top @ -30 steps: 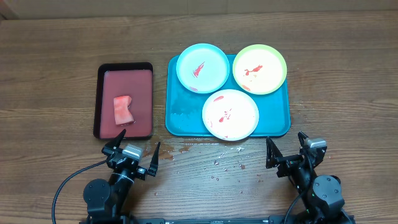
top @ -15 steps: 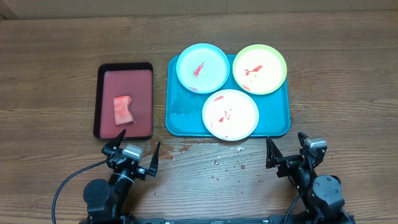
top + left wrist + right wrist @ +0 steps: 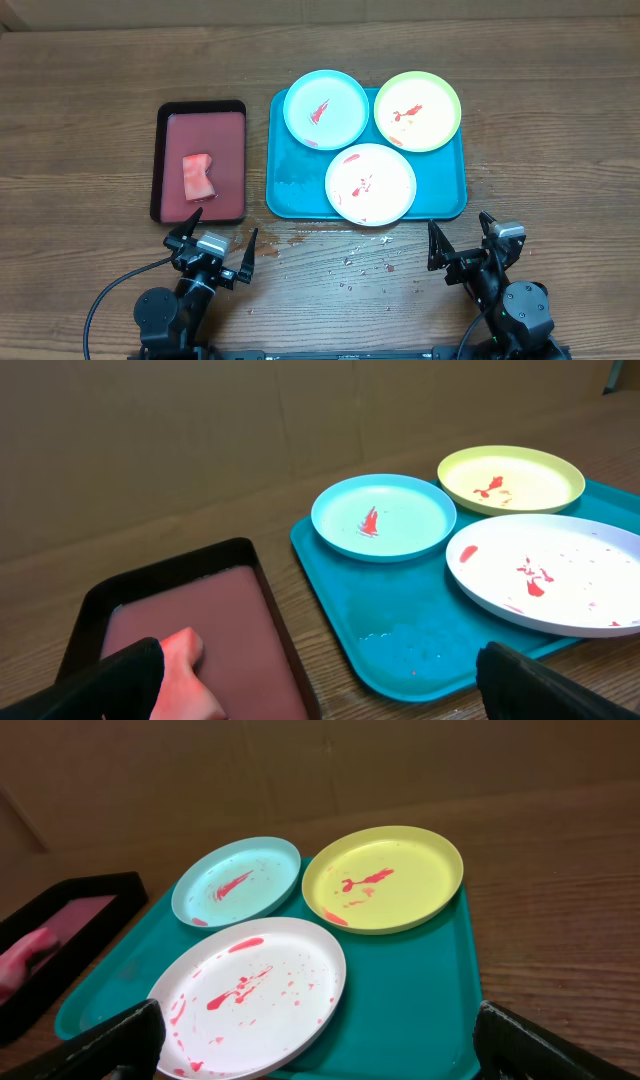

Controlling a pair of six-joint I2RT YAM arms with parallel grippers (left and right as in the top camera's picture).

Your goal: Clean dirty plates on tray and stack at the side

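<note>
Nothing is gripped yet. Both claws hang wide and empty at the table's near edge. The left claw sits just short of the red tray, and the right claw just short of the tray's near right corner. All three plates lie on the tray, smeared red: the blue plate at its far left corner, the green plate at its far right, the white plate against its near edge. The first step is probably for the left claw to fetch the pink sponge. It should come straight down, pinch the sponge across its middle and lift it clear of the red tray. The right claw can then steady a plate by its edge during wiping.
</note>
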